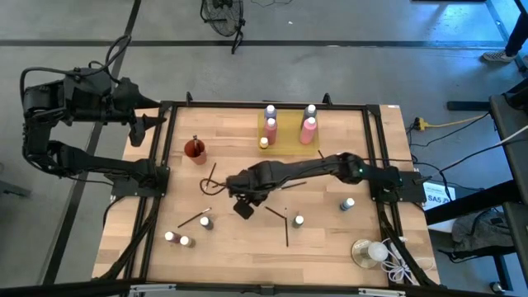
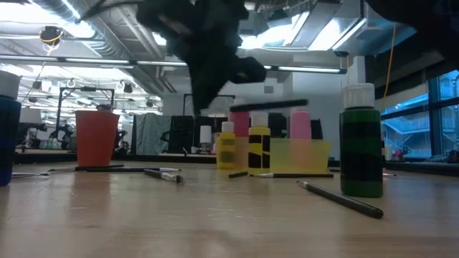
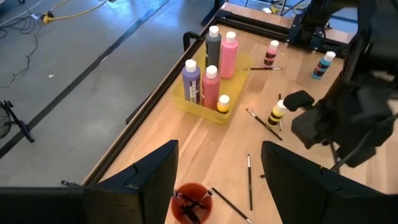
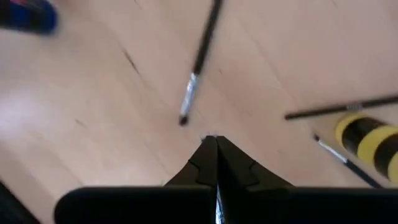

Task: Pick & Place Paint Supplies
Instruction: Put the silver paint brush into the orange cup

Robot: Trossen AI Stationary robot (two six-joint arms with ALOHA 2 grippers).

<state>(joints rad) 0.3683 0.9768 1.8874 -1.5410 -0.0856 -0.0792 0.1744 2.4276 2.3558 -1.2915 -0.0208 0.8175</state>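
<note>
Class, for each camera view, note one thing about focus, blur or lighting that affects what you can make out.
High view: even light, sharp across the table. Low view: bright ceiling lights backlight the arm into a blurred dark shape; the green bottle is clear. Left wrist view: the yellow tray is crisp, near fingers soft. Right wrist view: the shut right end effector and paintbrush look soft.

Pale, smooth planked wooden table (image 1: 330,256), matt finish. Translucent yellow plastic tray (image 3: 186,104) holding glossy white-capped plastic paint bottles (image 3: 229,55). Red plastic cup (image 2: 96,138); matt black metal table frame (image 1: 375,132).
</note>
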